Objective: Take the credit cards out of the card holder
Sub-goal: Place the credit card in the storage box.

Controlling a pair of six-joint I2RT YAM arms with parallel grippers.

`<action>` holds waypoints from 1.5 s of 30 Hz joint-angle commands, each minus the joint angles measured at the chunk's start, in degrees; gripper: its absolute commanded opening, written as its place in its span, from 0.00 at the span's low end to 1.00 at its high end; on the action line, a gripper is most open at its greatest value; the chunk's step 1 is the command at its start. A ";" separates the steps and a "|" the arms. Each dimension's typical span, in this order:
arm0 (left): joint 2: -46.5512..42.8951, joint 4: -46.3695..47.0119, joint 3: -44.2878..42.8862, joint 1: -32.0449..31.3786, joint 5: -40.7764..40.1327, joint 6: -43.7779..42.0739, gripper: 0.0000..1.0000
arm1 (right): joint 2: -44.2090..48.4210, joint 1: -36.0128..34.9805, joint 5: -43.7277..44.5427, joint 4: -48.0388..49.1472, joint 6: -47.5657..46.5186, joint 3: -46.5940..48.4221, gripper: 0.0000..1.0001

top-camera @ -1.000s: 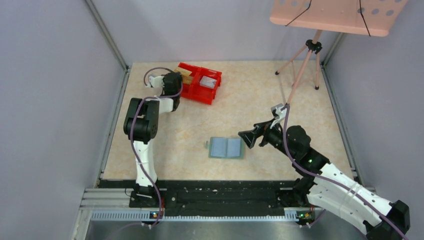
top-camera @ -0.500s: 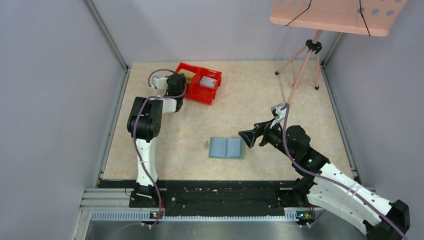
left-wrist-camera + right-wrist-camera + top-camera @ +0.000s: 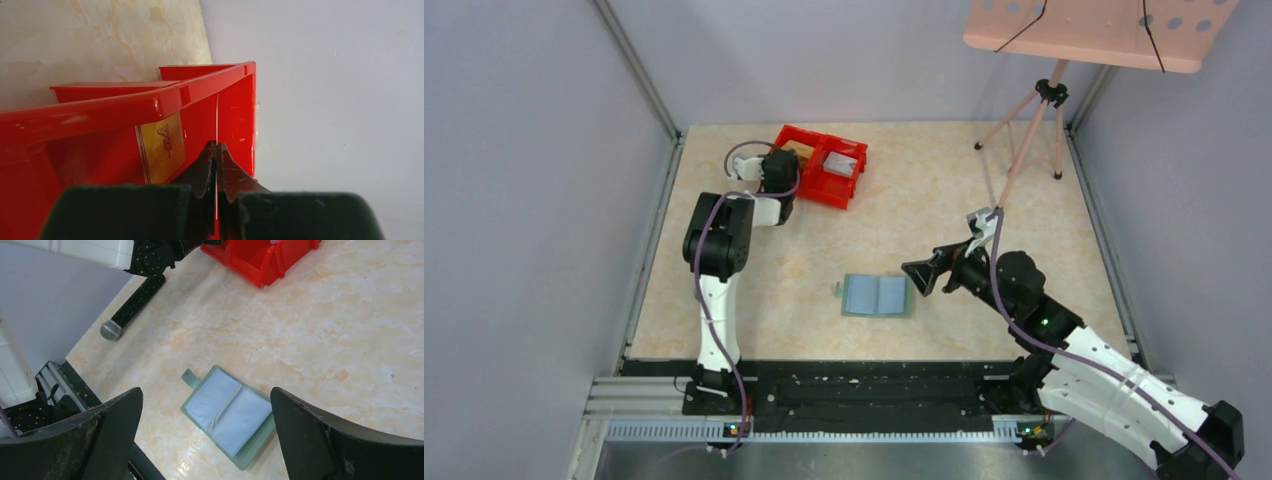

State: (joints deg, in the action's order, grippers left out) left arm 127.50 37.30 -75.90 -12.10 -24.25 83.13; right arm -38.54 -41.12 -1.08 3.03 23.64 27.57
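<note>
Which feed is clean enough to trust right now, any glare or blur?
Top external: even light, sharp, card holder clear. Left wrist: left gripper blurred up close, its pinched card only an edge-on line, glare on red bin rim. Right wrist: card holder sharp, right gripper dark, slightly soft.

The red bin (image 3: 100, 107) is glossy plastic, the card holder (image 3: 229, 415) matt with smooth pockets.
</note>
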 commanded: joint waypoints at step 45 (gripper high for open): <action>2.73 -6.72 -7.53 -0.29 0.95 -2.40 0.28 | 7.79 0.32 6.05 -2.85 -1.37 4.95 0.98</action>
State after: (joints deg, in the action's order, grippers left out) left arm 131.68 30.55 -81.67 -12.16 -22.94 83.02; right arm -31.73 -41.12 3.86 -0.93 23.09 30.13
